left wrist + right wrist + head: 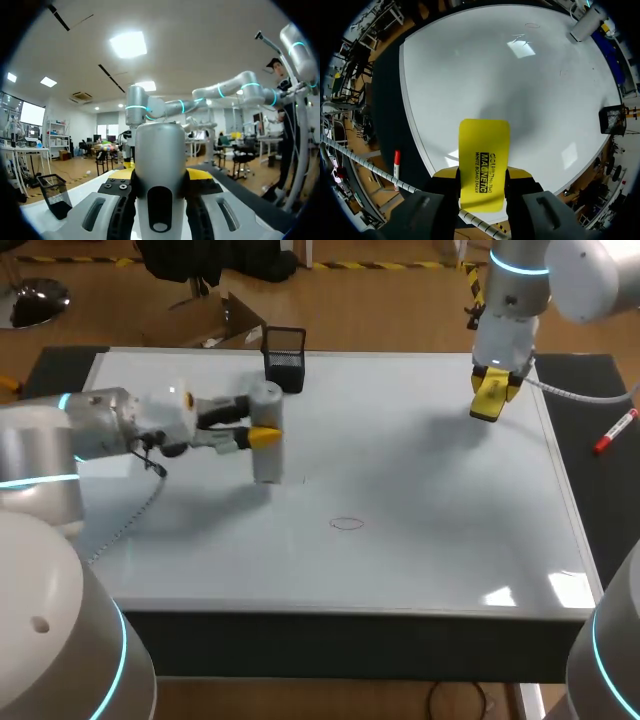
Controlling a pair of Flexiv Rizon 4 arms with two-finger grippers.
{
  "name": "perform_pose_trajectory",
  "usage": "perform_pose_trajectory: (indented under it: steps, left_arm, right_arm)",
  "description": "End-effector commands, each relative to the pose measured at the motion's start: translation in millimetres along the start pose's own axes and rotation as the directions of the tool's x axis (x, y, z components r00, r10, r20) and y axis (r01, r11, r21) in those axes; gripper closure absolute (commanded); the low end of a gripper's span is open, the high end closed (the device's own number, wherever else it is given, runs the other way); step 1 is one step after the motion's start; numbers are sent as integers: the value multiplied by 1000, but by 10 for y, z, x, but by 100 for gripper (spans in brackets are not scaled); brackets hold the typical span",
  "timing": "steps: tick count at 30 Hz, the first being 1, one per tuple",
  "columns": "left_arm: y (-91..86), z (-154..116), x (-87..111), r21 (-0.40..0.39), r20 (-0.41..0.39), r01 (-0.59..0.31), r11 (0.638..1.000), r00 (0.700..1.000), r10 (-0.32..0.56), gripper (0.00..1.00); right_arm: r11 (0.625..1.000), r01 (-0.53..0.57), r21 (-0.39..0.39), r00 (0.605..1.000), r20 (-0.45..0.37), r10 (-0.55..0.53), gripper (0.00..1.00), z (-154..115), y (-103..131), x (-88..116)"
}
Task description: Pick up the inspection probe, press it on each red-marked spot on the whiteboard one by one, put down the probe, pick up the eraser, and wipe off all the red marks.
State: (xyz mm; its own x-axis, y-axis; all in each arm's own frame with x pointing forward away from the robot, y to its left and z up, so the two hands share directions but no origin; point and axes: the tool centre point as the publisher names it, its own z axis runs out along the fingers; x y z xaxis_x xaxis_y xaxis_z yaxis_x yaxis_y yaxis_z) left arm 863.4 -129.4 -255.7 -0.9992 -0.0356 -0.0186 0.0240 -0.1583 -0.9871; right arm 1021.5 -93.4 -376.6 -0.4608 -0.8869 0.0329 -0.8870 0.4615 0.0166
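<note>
One red oval [347, 524] shows near the whiteboard's [430, 490] centre, unwiped. Our left tool [262, 436] clamps the upright probe [267, 466] at ten o'clock; our right tool [492, 390] grips the eraser [488, 404] at two o'clock. Wiping seems pending.

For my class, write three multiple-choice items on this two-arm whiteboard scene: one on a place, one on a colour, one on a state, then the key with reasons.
1. Where on the whiteboard does the black mesh basket stand?
A) at the far edge
B) at the near edge
C) in the middle

2. What colour is the eraser?
A) blue
B) yellow
C) green

3. The left gripper is
A) open and empty
B) shut on the eraser
C) shut on the probe

Key:
1 A: the head view shows it at the far edge.
2 B: it shows yellow in the right gripper.
3 C: both fingers clasp the upright grey cylinder.
</note>
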Motion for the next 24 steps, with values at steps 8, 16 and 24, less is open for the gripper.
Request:
perform_pose_trajectory:
  steps: [8, 16, 24]
  left_arm:
    - [130, 433, 366, 49, -58, 58, 997, 997, -55, 100]
    - [215, 718, 608, 19, -136, 58, 998, 989, -55, 100]
    - [267, 931, 735, 27, -207, 84, 996, 975, -77, 100]
  right_arm:
    - [1000, 1, 1, 1000, -2, -1, 100, -9, -3, 6]
    - [1000, 1, 1, 1000, -2, -1, 100, -9, -3, 6]
    - [1000, 1, 1, 1000, -2, -1, 100, -9, -3, 6]
